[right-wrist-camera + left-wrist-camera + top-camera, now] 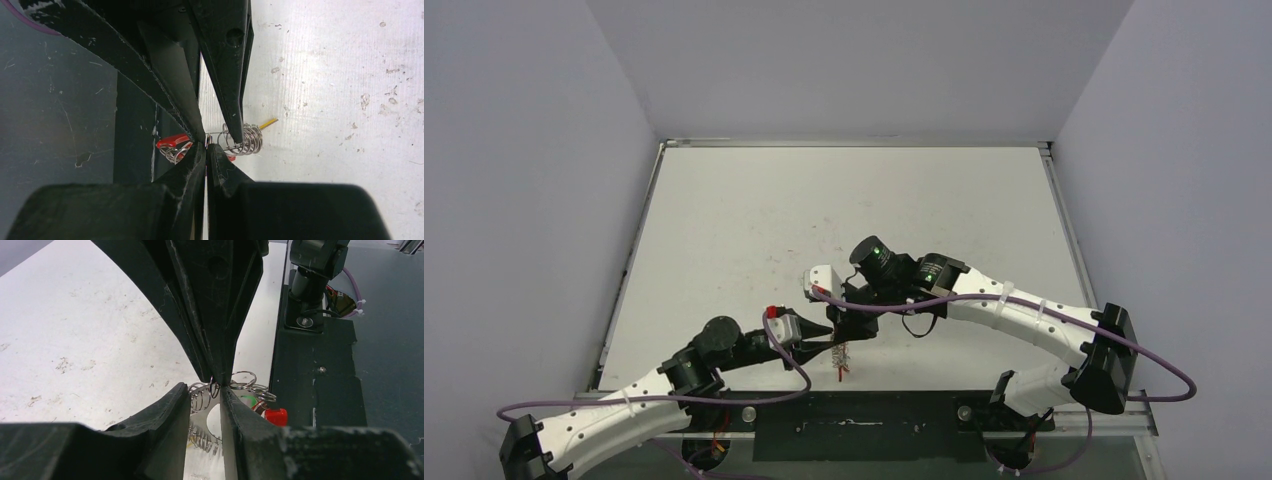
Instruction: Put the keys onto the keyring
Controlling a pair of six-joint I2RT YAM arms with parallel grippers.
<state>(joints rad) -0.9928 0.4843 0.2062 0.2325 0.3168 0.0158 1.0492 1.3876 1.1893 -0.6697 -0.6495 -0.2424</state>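
- At near edge of table [754, 200], about mid-span, both grippers meet tip to tip on one metal bundle. Progress (my guess): mid-threading.
- Keys [842, 362] sit bunched w/ ring [248, 141]. Can't tell how many are truly on the wire. Prob. left to do: feed the rest past the coil, then let go.
- R gripper [206, 146]: fingers pressed together, tips on ring wire. Looks like it pinches the ring.
- L gripper [206, 391]: jaws a bit apart w/ narrow gap. Ring coils sit in the gap and one tip pokes among them. No firm pinch seen.
- Bundle hangs under the tips, well clear of table; no contact. Red tag [275, 416], green tag [247, 401] and yellow tag [268, 122] show.
- L arm reaches in low from left, wrist about level. R arm bends in from right, wrist tipped down onto bundle.
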